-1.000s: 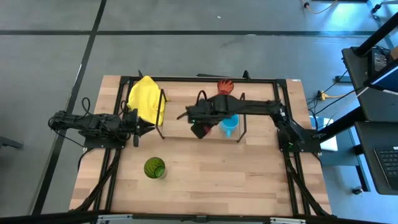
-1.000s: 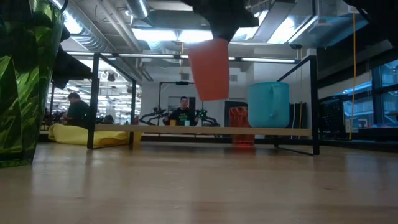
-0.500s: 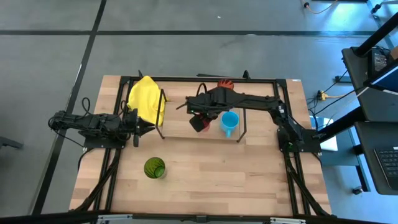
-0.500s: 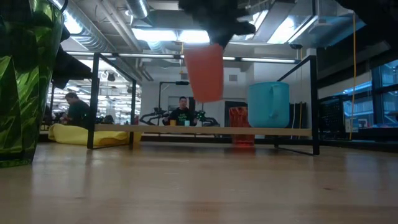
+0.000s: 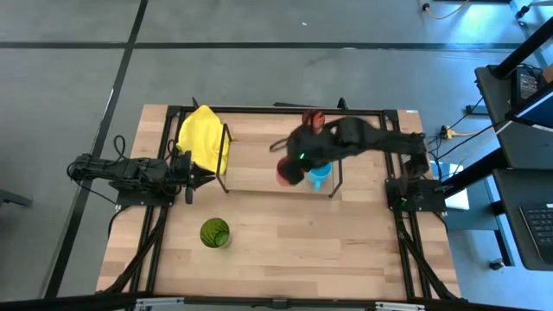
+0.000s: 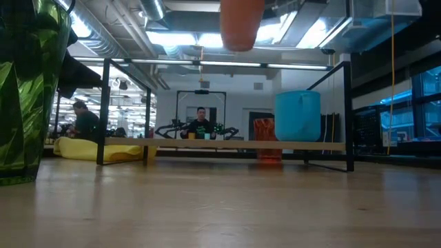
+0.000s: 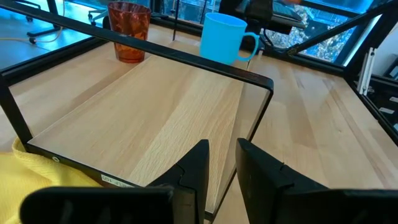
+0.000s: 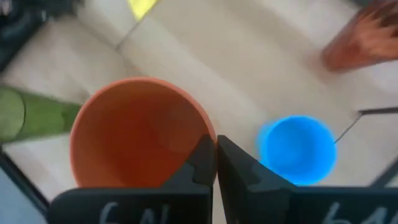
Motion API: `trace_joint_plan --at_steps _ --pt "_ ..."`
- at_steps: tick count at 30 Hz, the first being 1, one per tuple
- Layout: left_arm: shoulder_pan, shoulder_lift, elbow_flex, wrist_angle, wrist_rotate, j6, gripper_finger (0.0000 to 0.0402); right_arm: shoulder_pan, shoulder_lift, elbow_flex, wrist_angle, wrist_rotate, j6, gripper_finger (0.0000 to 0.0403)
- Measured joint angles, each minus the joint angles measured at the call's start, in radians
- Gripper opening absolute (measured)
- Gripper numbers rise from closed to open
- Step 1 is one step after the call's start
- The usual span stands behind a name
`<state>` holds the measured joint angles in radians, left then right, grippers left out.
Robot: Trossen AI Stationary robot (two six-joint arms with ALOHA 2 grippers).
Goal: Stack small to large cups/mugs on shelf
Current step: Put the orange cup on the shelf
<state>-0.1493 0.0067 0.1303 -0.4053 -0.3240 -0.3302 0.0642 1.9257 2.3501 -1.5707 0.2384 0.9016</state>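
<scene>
My right gripper (image 5: 294, 166) is shut on the short red cup (image 8: 134, 134) and holds it high above the shelf (image 6: 207, 143), beside the light blue mug (image 5: 318, 175). The mug stands upright on its base at the shelf's right end (image 6: 298, 116). The orange-red tumbler (image 5: 313, 117) stands on the table beyond the shelf, near the far edge. The green tumbler (image 5: 214, 233) stands on the table in front of the shelf. My left gripper (image 7: 222, 165) waits at the shelf's left end, slightly open, touching nothing. My right gripper holds the red cup by its rim (image 8: 210, 138), which runs between the two fingers, one finger (image 8: 200, 163) on the inner side and one on the outer. The fingers come from above, pointing down. The cup hangs clear of the shelf, mouth up (image 6: 241, 24).
A yellow cloth (image 5: 204, 138) lies at the shelf's left end, beside my left gripper. Black wire frames (image 6: 105, 110) stand at both ends of the shelf. Bare board lies left of the mug (image 7: 143, 118). A person sits in the room behind (image 6: 201, 124).
My right gripper has risen well above the shelf with the red cup and shifted a little toward the table's right, closer to the blue mug. The cup has gone from hanging just above the board to high over it.
</scene>
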Motion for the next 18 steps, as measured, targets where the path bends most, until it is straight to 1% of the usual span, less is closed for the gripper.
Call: trace_joint_plan --at_steps 5,8,10,12,14,18 --pt "0.0 0.0 0.0 0.0 0.0 0.0 0.0075 -0.105 -0.071 0.0 0.0 -0.002 -0.073 0.001" --pt "0.0 0.0 0.0 0.0 0.0 0.0 0.0075 -0.185 -0.093 0.0 0.0 -0.028 -0.125 0.001" --pt "0.0 0.0 0.0 0.0 0.0 0.0 0.0075 -0.243 -0.103 -0.008 0.002 -0.073 -0.159 0.001" --pt "0.0 0.0 0.0 0.0 0.0 0.0 0.0075 -0.295 -0.113 -0.045 0.0 -0.132 -0.193 0.001" --pt "0.0 0.0 0.0 0.0 0.0 0.0 0.0075 -0.333 -0.131 -0.109 0.001 -0.167 -0.216 0.001" --pt "0.0 0.0 0.0 0.0 0.0 0.0 0.0075 -0.363 -0.196 -0.262 0.0 -0.207 -0.251 0.001"
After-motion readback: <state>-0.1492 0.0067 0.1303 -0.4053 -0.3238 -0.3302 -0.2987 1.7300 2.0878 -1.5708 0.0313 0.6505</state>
